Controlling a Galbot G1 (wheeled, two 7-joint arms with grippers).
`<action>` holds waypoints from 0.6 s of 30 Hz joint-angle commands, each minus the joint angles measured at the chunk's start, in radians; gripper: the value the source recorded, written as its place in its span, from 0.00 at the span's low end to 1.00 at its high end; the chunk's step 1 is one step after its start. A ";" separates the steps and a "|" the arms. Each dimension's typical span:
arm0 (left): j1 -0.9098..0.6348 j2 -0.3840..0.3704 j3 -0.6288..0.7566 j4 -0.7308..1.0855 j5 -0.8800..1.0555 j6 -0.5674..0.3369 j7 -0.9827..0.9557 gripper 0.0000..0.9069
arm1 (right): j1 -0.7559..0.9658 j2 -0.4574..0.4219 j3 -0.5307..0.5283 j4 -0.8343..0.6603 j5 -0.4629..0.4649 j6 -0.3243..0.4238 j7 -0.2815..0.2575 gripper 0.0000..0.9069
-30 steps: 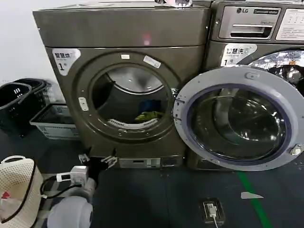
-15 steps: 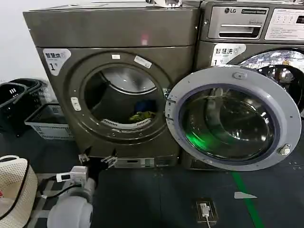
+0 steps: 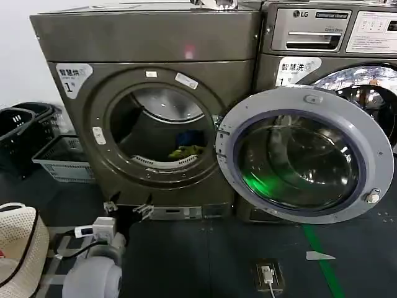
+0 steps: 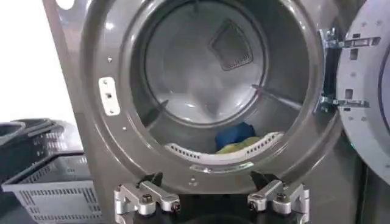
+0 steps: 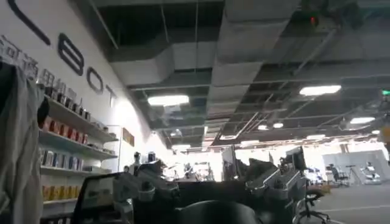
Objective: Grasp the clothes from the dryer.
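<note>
— Where are the clothes (image 3: 186, 151) right now?

— Low in the drum of the dryer (image 3: 149, 49), toward the side where the door hinges. In the left wrist view the bundle (image 4: 241, 145) lies just behind the pale perforated lip at the bottom of the opening: yellow-green fabric in front, a darker blue piece touching it from behind.

— And the door?

— The door (image 3: 305, 155) is swung fully open to the right, its glass covering much of the LG machine (image 3: 329, 37) beside the dryer.

— Where is the left hand?

— The left hand (image 3: 128, 209) sits low in front of the dryer, below the porthole and well apart from the clothes. From its wrist camera its fingers (image 4: 145, 198) are spread wide, with nothing between them.

— The right hand?

— The right hand (image 5: 210, 189) points away from the machines, toward a ceiling and shelves; its fingers are spread too, holding nothing.

— Anything else nearby?

— Dark baskets (image 3: 25, 133) stand on the floor left of the dryer, with a grey crate (image 3: 62, 158) just beside them.
</note>
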 commanded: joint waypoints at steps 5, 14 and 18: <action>-0.001 -0.006 0.004 0.001 -0.011 0.049 -0.014 1.00 | -0.002 -0.001 0.003 -0.002 0.010 0.007 0.005 1.00; 0.002 -0.005 0.012 -0.001 -0.015 0.049 -0.022 1.00 | 0.005 0.007 0.000 0.002 0.011 0.009 0.005 1.00; 0.003 0.000 0.007 -0.001 -0.016 0.049 -0.020 1.00 | -0.001 0.009 0.006 -0.002 0.012 0.011 0.006 1.00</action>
